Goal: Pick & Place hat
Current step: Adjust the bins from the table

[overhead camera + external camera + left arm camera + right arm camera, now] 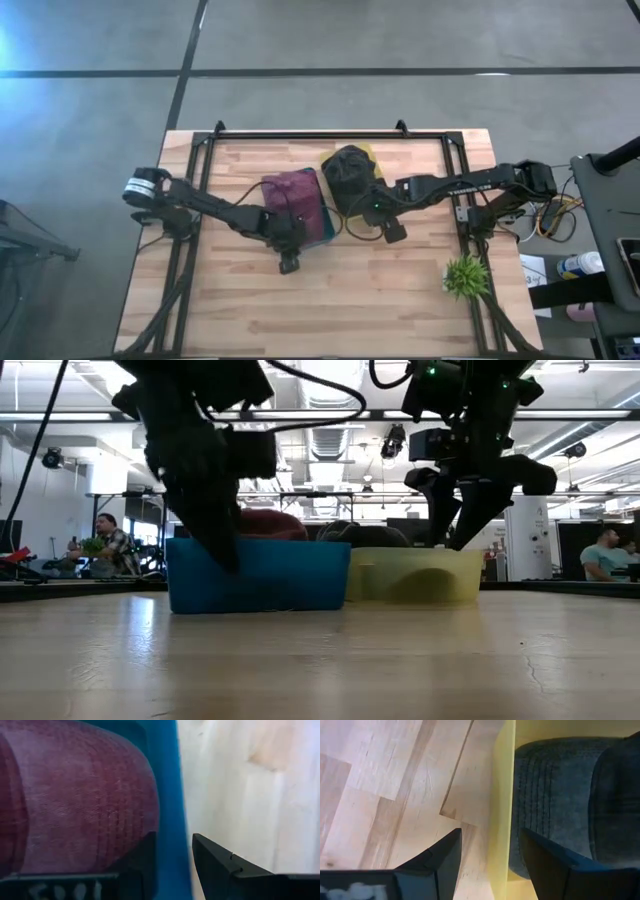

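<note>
On the table (380, 290), both spread tools straddle bin walls, hats partly hidden

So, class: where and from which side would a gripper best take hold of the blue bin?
Probably the blue bin's near wall, from above. That rim is thin, upright and bare; the maroon hat fills the inside. In the left wrist view the left gripper already straddles that wall, one finger inside, one outside, still apart.
</note>
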